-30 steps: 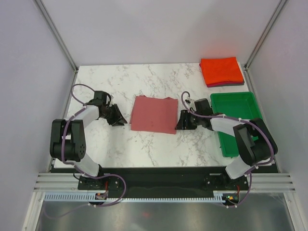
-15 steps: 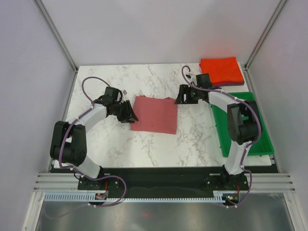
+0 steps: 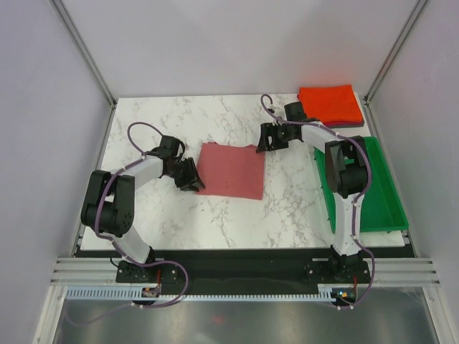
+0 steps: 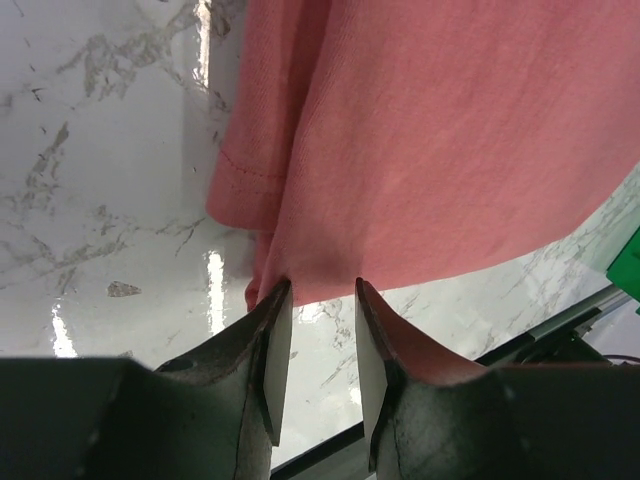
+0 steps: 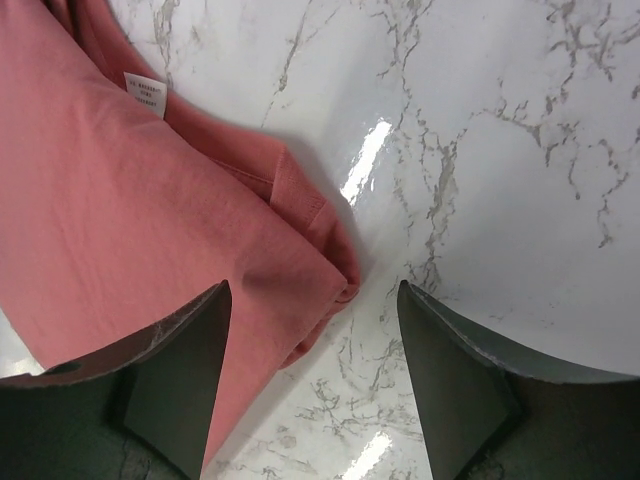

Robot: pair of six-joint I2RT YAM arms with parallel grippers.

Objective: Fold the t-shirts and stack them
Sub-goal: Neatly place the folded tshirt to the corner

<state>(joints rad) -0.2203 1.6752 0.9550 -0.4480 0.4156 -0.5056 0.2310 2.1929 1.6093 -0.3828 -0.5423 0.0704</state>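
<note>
A glossy white marble-patterned table [image 3: 179,115] stands enclosed by plain pale walls [image 3: 215,43] and metal corner posts [image 3: 82,50].

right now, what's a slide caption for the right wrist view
Open jaws of the right gripper frame the folded corner of the rose-red t-shirt on the marble table.

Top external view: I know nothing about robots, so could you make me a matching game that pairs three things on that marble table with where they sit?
Things
1. dusty rose-red cotton t-shirt
2. bright orange-red folded t-shirt
3. green plastic tray

Places
A. far right corner of the marble table
B. along the right edge, nearer side
C. middle, partly folded

Pairs: 1-C, 2-A, 3-B
</note>
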